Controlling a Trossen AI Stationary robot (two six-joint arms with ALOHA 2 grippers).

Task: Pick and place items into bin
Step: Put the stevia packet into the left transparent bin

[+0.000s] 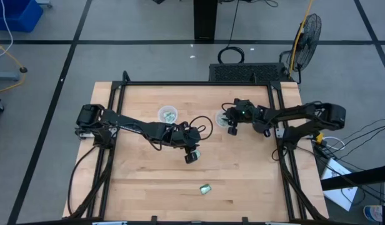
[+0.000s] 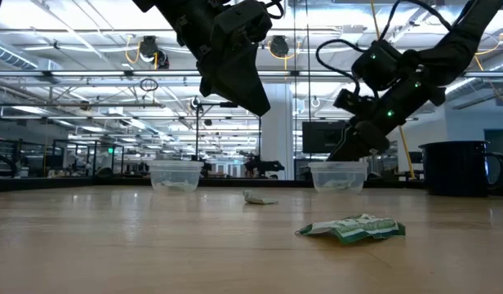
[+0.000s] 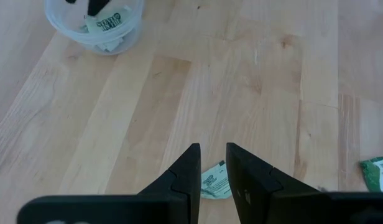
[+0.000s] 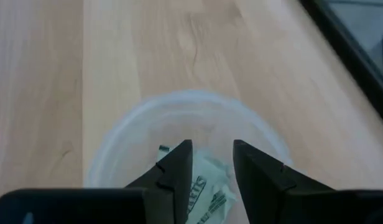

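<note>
Two small green-and-white packets lie flat on the wooden table. One packet (image 3: 215, 185) (image 2: 258, 198) sits directly below my left gripper (image 3: 213, 168) (image 1: 191, 156), which hangs well above it, open with a narrow gap. The other packet (image 1: 205, 188) (image 2: 353, 229) (image 3: 378, 174) lies crumpled nearer the near edge. My right gripper (image 4: 213, 155) (image 1: 232, 129) is open and hovers over the right clear cup (image 4: 179, 99) (image 1: 221, 119), which has packets (image 4: 207, 186) in its bottom. The left clear cup (image 1: 168, 115) (image 2: 175, 175) also holds packets.
A dark mug (image 2: 456, 167) stands at the table's right side in the low view. Black frame rails (image 1: 117, 94) run along the table's left, right and far edges. Bare wood stretches between the cups and the near edge.
</note>
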